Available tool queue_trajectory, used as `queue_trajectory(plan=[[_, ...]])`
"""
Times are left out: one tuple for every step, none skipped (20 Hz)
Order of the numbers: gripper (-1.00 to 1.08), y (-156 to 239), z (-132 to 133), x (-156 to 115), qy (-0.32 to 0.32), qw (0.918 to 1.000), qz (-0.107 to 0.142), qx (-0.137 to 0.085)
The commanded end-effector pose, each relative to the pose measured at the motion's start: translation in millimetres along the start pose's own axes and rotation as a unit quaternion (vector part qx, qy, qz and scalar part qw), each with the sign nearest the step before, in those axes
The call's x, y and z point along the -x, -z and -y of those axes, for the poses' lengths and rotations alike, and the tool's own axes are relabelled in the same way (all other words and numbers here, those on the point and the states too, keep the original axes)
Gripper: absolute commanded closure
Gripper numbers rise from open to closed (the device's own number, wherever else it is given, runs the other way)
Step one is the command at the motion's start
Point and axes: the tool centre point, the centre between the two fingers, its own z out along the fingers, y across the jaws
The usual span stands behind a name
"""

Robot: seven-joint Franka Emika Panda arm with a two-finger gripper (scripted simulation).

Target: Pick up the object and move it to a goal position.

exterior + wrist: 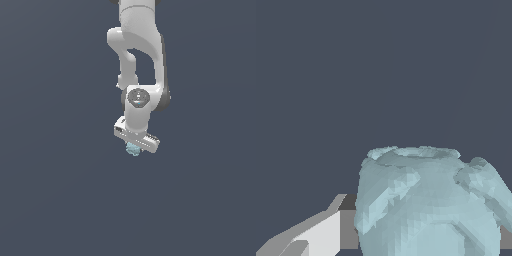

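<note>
Exterior view: tool [134, 146] grips the object [133, 149], open dark floor [55, 200] all around

Object [133, 148]: small, pale light-blue, lumpy blob, roughly round. Located directly under the gripper [134, 146], partly hidden by it. In the wrist view the object [426, 205] shows a faceted, bumpy surface.
</note>
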Motion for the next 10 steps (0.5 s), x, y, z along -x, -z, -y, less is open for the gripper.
queue_trajectory(plan=[[1.08,15.7,-10.1,-14.3,0.000,1.0000,0.000,0.000],[1.08,22.6,-14.5,-20.7,0.000,1.0000,0.000,0.000],[1.08,29.7,-19.0,-27.2,0.000,1.0000,0.000,0.000],[1.08,37.0,-23.6,-33.9,0.000,1.0000,0.000,0.000],[1.08,44.4,-28.3,-40.8,0.000,1.0000,0.000,0.000],[1.08,52.0,-33.1,-47.8,0.000,1.0000,0.000,0.000],[1.08,59.3,-38.0,-55.0,0.000,1.0000,0.000,0.000],[1.08,67.1,-42.9,-62.2,0.000,1.0000,0.000,0.000],[1.08,74.8,-47.8,-69.4,0.000,1.0000,0.000,0.000],[1.08,82.6,-52.7,-76.7,0.000,1.0000,0.000,0.000]])
